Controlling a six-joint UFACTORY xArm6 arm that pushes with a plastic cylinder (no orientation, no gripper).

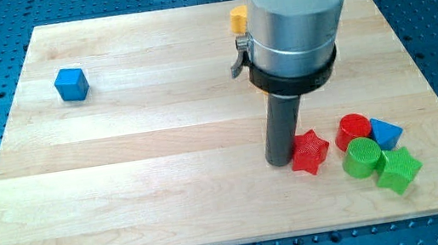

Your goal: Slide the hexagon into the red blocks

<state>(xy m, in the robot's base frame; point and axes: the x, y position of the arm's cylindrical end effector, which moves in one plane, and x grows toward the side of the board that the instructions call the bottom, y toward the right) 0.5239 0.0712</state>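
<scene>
My tip (280, 162) rests on the board at the lower right, touching the left side of the red star (310, 152). A red cylinder (353, 130) sits to the star's right. A yellow block (239, 19), possibly the hexagon, peeks out behind the arm at the view's top; its shape is mostly hidden. A green cylinder (362, 157) and a green star-like block (399, 169) lie just below the red cylinder. A small blue block (386, 132) touches the red cylinder's right side.
A blue cube (72, 84) sits alone at the upper left of the wooden board (165, 164). The arm's wide grey body (294, 17) hides part of the board's top centre. A blue perforated table surrounds the board.
</scene>
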